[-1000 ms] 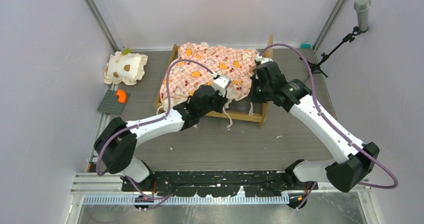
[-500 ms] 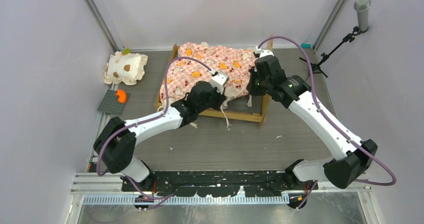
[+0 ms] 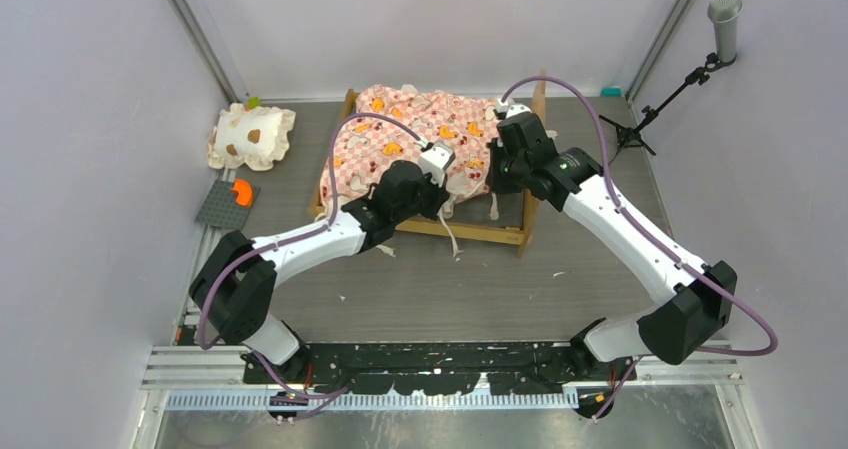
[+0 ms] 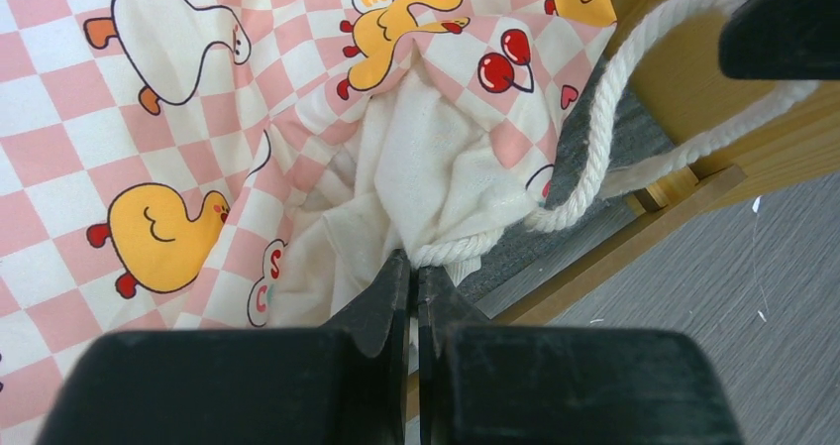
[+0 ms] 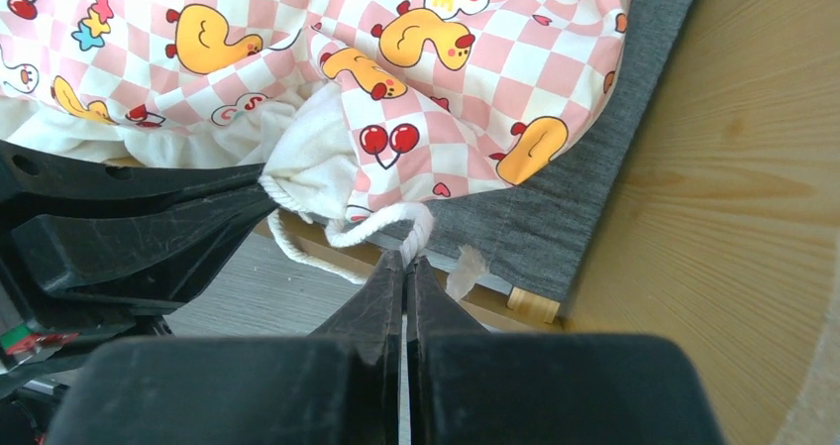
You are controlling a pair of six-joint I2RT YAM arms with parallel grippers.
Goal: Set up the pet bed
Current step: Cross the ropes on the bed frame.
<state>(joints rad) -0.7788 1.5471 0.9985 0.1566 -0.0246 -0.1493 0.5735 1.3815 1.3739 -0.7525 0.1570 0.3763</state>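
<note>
The pet bed's light-wood frame (image 3: 497, 233) stands at the back centre, and its pink checkered mattress (image 3: 400, 134) lies rumpled on it. Both grippers meet at the mattress's near right corner. My left gripper (image 3: 446, 191) (image 4: 414, 264) is shut, with the mattress's white cord (image 4: 594, 148) and cream ruffle (image 4: 416, 167) pinched at its tips. Just right of it, my right gripper (image 3: 496, 174) (image 5: 407, 259) is shut on another stretch of that white cord (image 5: 381, 229). The dark base (image 5: 594, 148) and a wooden end board (image 5: 733, 167) show beside the corner.
A small cream pillow with brown spots (image 3: 252, 135) lies at the back left. In front of it is a grey baseplate (image 3: 222, 209) bearing an orange piece (image 3: 241, 191). A microphone stand (image 3: 680, 84) stands at the back right. Walls close in on three sides.
The right arm has swung left and toward the back, and its gripper now sits nearer the left one. The left gripper has shifted slightly toward the back. Both stay shut.
</note>
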